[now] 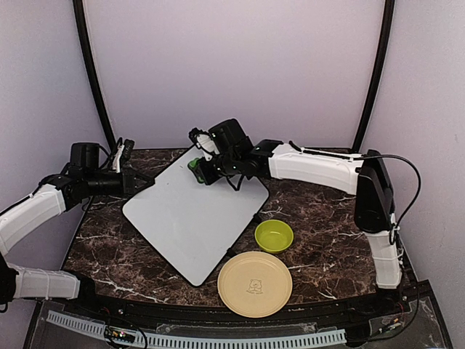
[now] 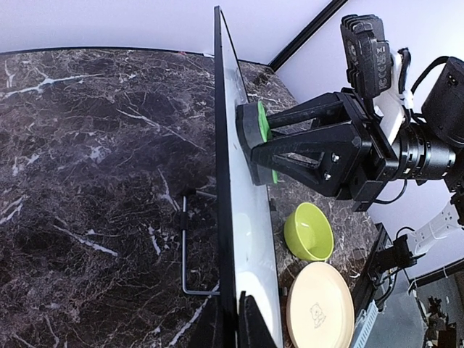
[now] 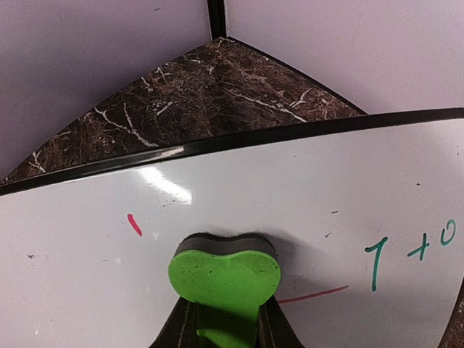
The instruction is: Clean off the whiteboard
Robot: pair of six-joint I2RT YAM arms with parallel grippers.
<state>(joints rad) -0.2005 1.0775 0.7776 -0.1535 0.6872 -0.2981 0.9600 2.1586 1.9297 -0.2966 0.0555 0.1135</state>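
The whiteboard (image 1: 189, 218) sits in the middle of the table (image 1: 320, 218), one corner pointing at the near edge. The left wrist view shows it edge-on, with a thin wire frame (image 2: 185, 246) just behind its back face. The left hand (image 1: 125, 176) is closed narrow on the board's left rim, one finger on each face. The right hand (image 1: 202, 169) is over the board's far corner, closed on a green heart-shaped eraser (image 3: 225, 274) whose dark pad touches the white surface.

The step in hand looks like wiping that far region. To do it well, the pad should lie flat and press evenly, not ride on one edge. The left hand's grip should brace the board against the push so it does not slide or rock. Overlapping strokes toward the remaining marks would likely clean better than short dabs.

The writing on the board beside the eraser reads "1 + 0" in green marker (image 3: 375, 265). A short red dash (image 3: 135, 225) lies on the eraser's other side, and a thin red line (image 3: 315, 293) runs out from under it. Off the board's near right edge are a green bowl (image 1: 274, 235) and a beige plate (image 1: 243, 270) with a small printed figure too small to read. No brand name is legible.
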